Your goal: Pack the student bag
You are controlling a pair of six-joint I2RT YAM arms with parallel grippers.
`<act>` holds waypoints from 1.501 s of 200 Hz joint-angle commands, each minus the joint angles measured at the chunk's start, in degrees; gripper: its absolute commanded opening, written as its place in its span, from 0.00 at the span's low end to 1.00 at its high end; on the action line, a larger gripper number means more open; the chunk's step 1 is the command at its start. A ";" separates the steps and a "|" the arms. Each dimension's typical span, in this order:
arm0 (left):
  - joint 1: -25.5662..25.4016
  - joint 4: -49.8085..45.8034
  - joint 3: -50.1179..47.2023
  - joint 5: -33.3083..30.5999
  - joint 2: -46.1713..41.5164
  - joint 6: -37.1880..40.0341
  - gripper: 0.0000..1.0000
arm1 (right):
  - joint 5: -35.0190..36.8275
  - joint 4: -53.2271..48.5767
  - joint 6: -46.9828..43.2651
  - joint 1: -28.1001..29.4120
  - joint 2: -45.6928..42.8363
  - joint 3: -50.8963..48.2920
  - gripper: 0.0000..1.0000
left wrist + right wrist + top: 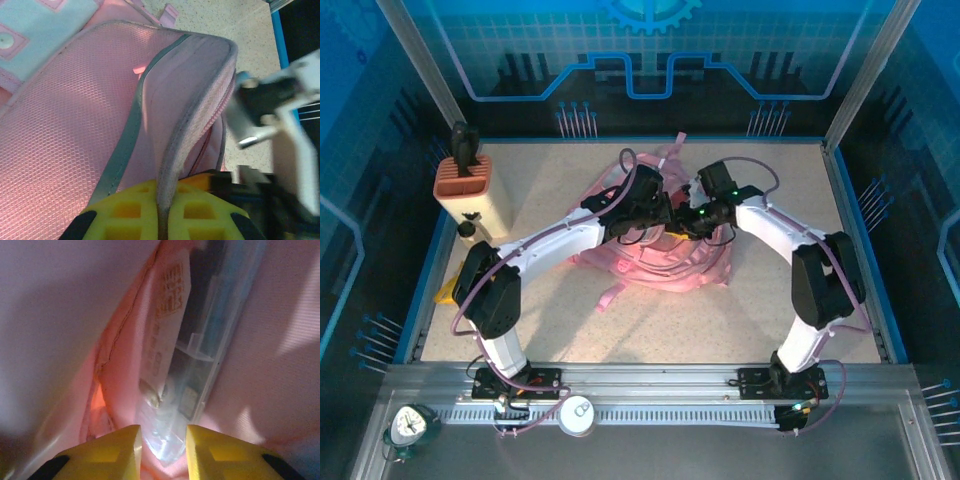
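Low in the right wrist view, the right gripper (162, 442) has its yellow fingers (112, 452) apart, with the bottom end of a clear plastic pack (185, 355) between their tips; whether they press it cannot be told. The pack, something blue inside it, stands inside the student bag (60, 315), pink cloth on both sides. At the bottom of the left wrist view, the left gripper (162, 207) is clamped on the bag's piped rim. From above, a small clock (408, 425) sits lower left and a white round lid (577, 414) lies on the rail. The bag lies mid-table (770, 310), both arms bent inward over it. An orange-topped holder (468, 190) with a dark tool (463, 145) stands upper left.
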 commanded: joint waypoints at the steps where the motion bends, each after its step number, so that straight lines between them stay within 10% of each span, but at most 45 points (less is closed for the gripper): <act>1: 0.16 4.76 -0.21 2.00 -4.16 -2.96 0.00 | -2.54 4.92 1.17 1.47 -0.17 1.78 0.29; 16: 0.48 3.16 -0.56 2.75 -4.35 -3.31 0.00 | 0.29 3.24 -0.53 1.30 -3.14 0.34 0.31; 52: 1.08 5.36 -7.64 7.35 -10.98 -5.15 0.42 | 5.88 -1.85 -4.82 -2.31 -12.56 -6.83 0.36; 76: 2.28 5.86 -17.21 4.33 -19.08 -10.26 0.52 | 11.72 -5.73 -7.01 -2.93 -19.66 -11.11 0.42; 138: 6.15 13.78 -34.82 5.28 -19.87 -30.55 0.55 | 20.68 -9.74 -5.56 4.95 -24.55 -14.01 0.50; 300: 7.49 16.27 -27.29 6.60 -7.65 -37.10 0.53 | 23.66 -6.82 -2.78 13.17 -19.35 -13.18 0.54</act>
